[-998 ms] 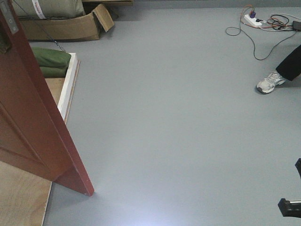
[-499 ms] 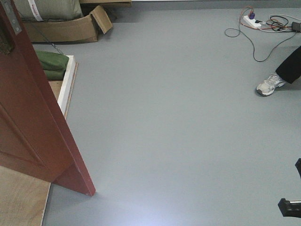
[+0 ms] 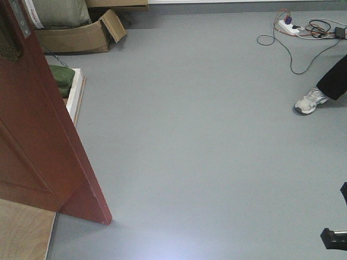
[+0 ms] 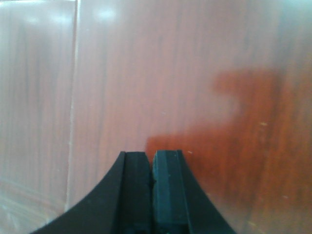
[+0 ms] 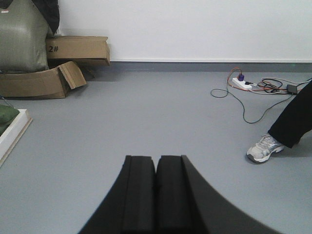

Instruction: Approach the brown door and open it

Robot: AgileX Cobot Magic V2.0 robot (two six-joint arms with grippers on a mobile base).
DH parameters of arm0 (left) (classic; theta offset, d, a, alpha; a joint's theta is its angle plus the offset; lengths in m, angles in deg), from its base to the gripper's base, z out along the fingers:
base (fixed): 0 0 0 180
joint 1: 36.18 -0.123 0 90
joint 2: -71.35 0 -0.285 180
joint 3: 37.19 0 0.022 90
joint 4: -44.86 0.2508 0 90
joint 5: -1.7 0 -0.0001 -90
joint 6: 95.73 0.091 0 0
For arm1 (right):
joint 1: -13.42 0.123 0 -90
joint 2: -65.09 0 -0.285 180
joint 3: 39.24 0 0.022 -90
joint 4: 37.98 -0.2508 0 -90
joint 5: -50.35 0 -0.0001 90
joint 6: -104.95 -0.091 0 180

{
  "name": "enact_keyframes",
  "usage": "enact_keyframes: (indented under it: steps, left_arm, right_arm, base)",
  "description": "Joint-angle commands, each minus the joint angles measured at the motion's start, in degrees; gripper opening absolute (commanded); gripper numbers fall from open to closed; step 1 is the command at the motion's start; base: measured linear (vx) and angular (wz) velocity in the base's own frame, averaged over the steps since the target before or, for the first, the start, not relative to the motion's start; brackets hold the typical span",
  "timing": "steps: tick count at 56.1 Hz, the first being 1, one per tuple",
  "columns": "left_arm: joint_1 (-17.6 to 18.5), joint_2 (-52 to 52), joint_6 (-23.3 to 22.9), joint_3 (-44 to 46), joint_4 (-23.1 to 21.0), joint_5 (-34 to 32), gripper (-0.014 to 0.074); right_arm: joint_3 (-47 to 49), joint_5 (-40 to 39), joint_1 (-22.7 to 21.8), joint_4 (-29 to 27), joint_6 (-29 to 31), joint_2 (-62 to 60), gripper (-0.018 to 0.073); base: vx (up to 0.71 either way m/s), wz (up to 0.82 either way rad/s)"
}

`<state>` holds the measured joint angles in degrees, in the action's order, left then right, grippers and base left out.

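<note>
The brown door (image 3: 38, 146) stands at the left of the front view, swung open at an angle, its bottom corner resting on the grey floor and its silver latch plate (image 3: 21, 19) at the top edge. Glossy reddish wood of the brown door (image 4: 185, 87) fills the left wrist view, close in front of my left gripper (image 4: 151, 156), which is shut with nothing between its fingers. My right gripper (image 5: 156, 160) is shut too, empty, and points over open grey floor. A black part of the right arm (image 3: 333, 237) shows at the lower right of the front view.
Tan cardboard boxes (image 3: 81, 35) and a grey-green sack (image 5: 22, 39) sit at the back left. A white-edged frame (image 3: 75, 95) with green bags lies beside the door. A person's leg and white shoe (image 3: 310, 101) stand at right, near a power strip with cables (image 3: 295, 27). Plywood (image 3: 24, 233) lies under the door.
The view has crept forward and slightly left: the door fills more of the left side, and the boxes and white-edged frame have slid slightly down and to the left. Both grippers stay shut.
</note>
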<state>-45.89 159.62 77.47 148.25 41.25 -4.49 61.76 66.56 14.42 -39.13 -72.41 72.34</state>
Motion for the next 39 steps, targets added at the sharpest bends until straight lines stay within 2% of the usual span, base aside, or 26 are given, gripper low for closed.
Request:
enact_keyframes:
  steps: [1, 39]
  left_arm:
    - [0.45, -1.87, -0.04, 2.08, 0.01, -3.62, -0.0004]
    - [0.45, -1.87, -0.04, 2.08, 0.01, -3.18, -0.0004]
  right_arm:
    - [-0.22, -4.69, -0.09, 0.4, 0.32, -0.52, 0.0]
    - [-0.22, -4.69, -0.09, 0.4, 0.32, -0.52, 0.0]
  base:
    - [0.11, -0.01]
    - [0.13, 0.03]
